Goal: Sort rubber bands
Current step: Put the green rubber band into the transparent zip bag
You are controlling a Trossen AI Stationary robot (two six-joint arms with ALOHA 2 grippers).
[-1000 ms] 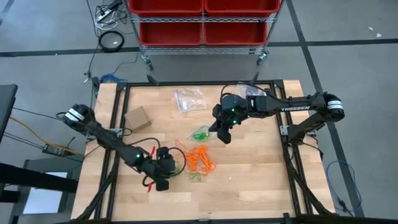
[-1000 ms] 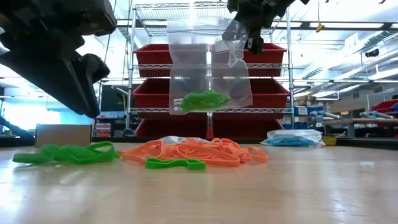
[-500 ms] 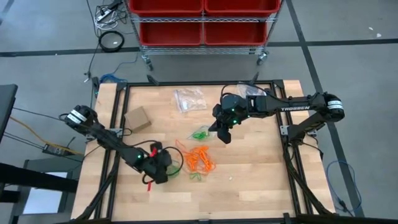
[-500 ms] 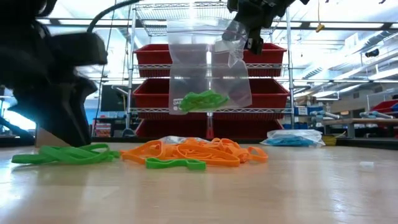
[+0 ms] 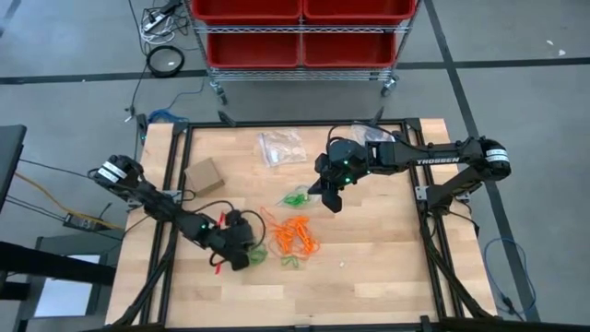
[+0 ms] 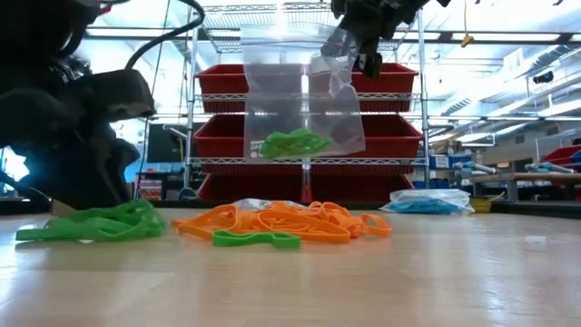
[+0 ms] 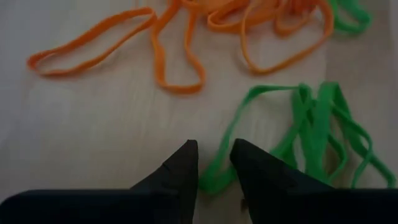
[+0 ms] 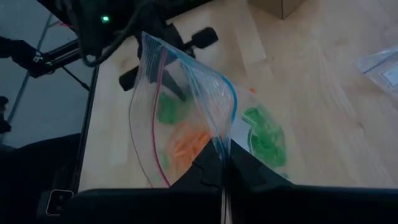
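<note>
On the table (image 5: 369, 267) we list, all placed from the orange pile:

1. Right arm, reaching in from beyond the pile. Its right gripper (image 5: 329, 195) hangs above the table, up and back from the pile, jaws closed tight on the top edge of item 2.

2. Bag (image 6: 304, 95), clear, hanging from the right gripper with its mouth open; a small clump of green bands (image 6: 292, 143) lies in its bottom.

3. Left arm, coming in low from the pile's left. Its left gripper (image 7: 213, 163) is down at the table surface, just left of the pile, fingers parted a narrow way. We see a strand of item 5 running into the gap between them; we cannot tell whether it is gripped yet.

4. Orange pile (image 5: 297, 235), a tangled heap at the middle of the table, with one green loop (image 6: 255, 239) at its near edge.

5. Loose green bunch (image 7: 311, 134), flat on the wood just left of the pile. Its strands run lengthwise away from the left fingertips, so we judge the left arm far the nearer, and the coming pinch to fall on the bunch's near end.

6. Second bag (image 5: 281, 148) and a blue-filled bag (image 6: 427, 202), both well behind the pile.
</note>
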